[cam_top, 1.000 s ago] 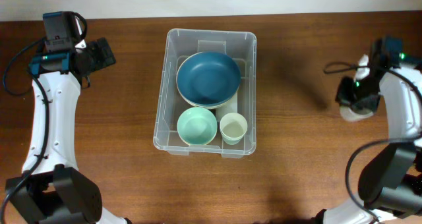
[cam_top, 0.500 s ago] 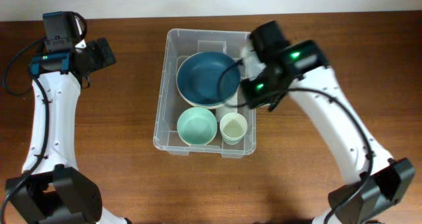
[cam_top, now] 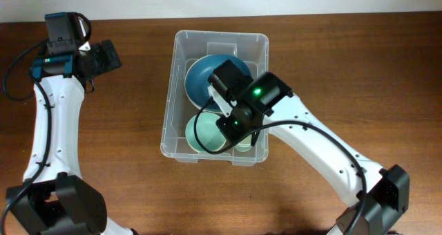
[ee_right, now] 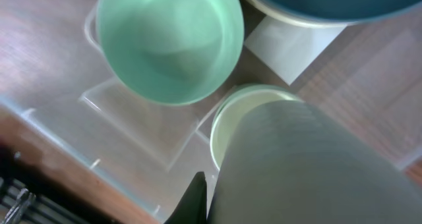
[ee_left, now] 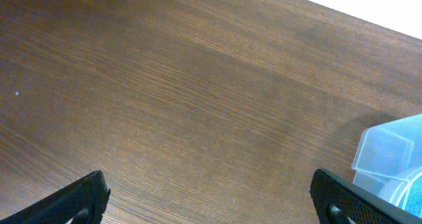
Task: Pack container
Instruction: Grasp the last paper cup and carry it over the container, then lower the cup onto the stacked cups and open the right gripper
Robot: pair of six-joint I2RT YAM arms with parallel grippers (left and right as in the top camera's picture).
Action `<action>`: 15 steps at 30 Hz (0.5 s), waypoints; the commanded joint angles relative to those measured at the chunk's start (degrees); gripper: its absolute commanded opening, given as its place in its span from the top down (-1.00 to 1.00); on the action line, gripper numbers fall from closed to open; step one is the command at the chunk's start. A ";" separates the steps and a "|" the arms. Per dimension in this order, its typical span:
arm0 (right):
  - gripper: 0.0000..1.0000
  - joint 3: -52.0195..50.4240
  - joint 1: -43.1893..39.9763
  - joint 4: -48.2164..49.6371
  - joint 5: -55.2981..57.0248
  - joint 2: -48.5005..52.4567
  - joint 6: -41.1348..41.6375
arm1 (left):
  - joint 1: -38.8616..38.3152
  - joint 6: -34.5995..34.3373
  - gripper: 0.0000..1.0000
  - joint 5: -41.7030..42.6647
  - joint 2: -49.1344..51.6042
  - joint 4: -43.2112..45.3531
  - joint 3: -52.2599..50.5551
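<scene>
Right pincer (cam_top: 231, 124), closed, hangs above the container (cam_top: 221, 33), which stands mid-surface (cam_top: 331, 55). Left pincer (ee_left: 214, 197), its fingers spread wide, lies well apart, off the container's far left corner. In the container are a dark blue bowl (cam_top: 200, 79), a mint bowl (cam_top: 197, 135) and a pale cup (ee_right: 241, 105). The right arm covers part of each from overhead. A blurred, ribbed pale object (ee_right: 297, 171) fills the lower right of the right wrist view beside one dark finger (ee_right: 198, 197). It is gripped.
</scene>
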 commanded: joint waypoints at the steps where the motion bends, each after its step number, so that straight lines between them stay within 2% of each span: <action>1: 0.92 -2.16 0.00 1.68 2.51 -0.22 0.87 | 0.09 0.11 -0.99 -0.24 -0.68 0.00 0.94; 15: 0.92 -2.34 0.00 0.11 2.51 -0.22 0.87 | 0.09 0.11 -0.99 -0.24 -0.68 0.00 0.94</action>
